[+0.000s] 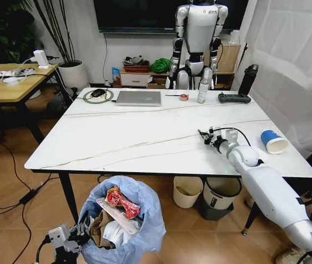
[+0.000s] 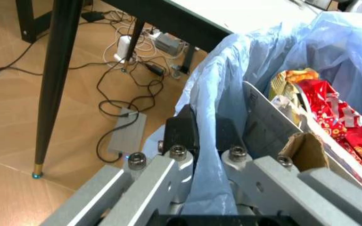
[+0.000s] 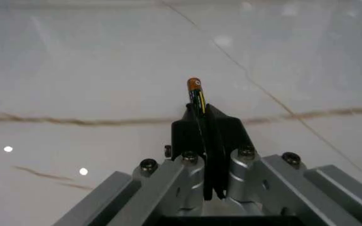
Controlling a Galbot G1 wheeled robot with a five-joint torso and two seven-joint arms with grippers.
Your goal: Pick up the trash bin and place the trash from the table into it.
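My right hand (image 3: 203, 127): clenched on a small battery (image 3: 195, 92), black with an orange tip standing out past the fingertips. In the head view this hand (image 1: 206, 135) is over the table (image 1: 117, 137), toward its right edge and nearer the front than the back.

My left hand (image 2: 205, 136): pinched shut on the rim of the trash bin (image 1: 124, 220), a fold of the light-blue bag caught between the pads. In the head view this hand (image 1: 78, 234) holds the bin below the table's front edge, near the front-left leg.

Bin contents, as seen: red wrapper (image 1: 121, 202), a flat white piece, brown cardboard (image 2: 303, 148), crumpled white paper. Judged well filled; most of the litter is already in.

Left on the table: blue paper cup (image 1: 271, 141), lying on its side by the right edge, just beyond my right arm. The battery in hand also remains to be dropped.

Bin relative to right hand: well apart, lower and to the left, past the front edge.

Not trash, along the back edge: silver laptop (image 1: 138, 98), spray bottle (image 1: 202, 91).
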